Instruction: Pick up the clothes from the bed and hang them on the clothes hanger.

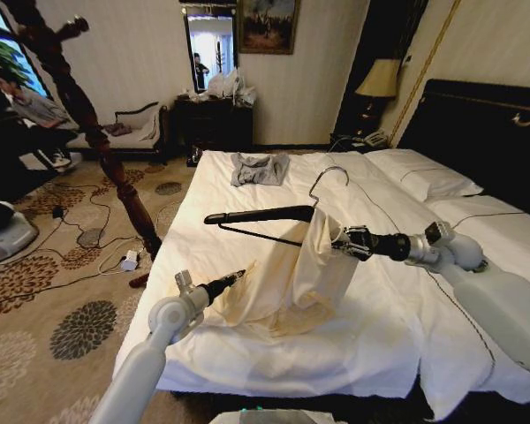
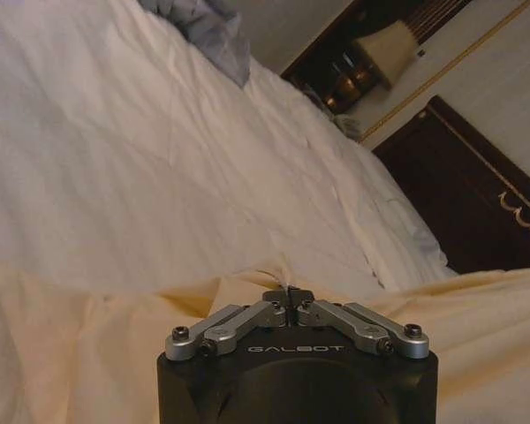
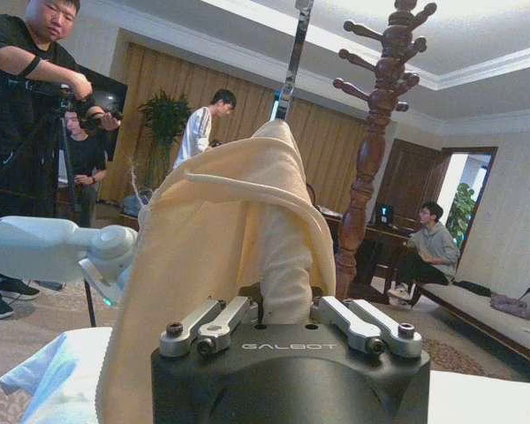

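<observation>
The cream-yellow clothes [image 1: 291, 274] hang over one end of the black clothes hanger [image 1: 265, 215], and their lower part trails on the white bed [image 1: 380, 344]. The hanger's silver hook [image 1: 329, 179] points toward the headboard. My right gripper [image 1: 337, 238] holds the hanger above the bed, shut on its fabric-covered end. In the right wrist view the clothes [image 3: 238, 221] rise from the right gripper [image 3: 287, 309], with the hanger [image 3: 291, 53] sticking out above. My left gripper [image 1: 240, 275] is shut on the clothes' lower left edge; in its wrist view the left gripper [image 2: 289, 294] pinches the clothes [image 2: 115, 353].
A grey garment [image 1: 259, 168] lies near the foot of the bed. A tall dark wooden coat stand [image 1: 97, 132] rises on the carpet to the left, with cables and a power strip [image 1: 129, 261] at its base. White pillows [image 1: 424, 177] and the black headboard [image 1: 486, 132] are at right.
</observation>
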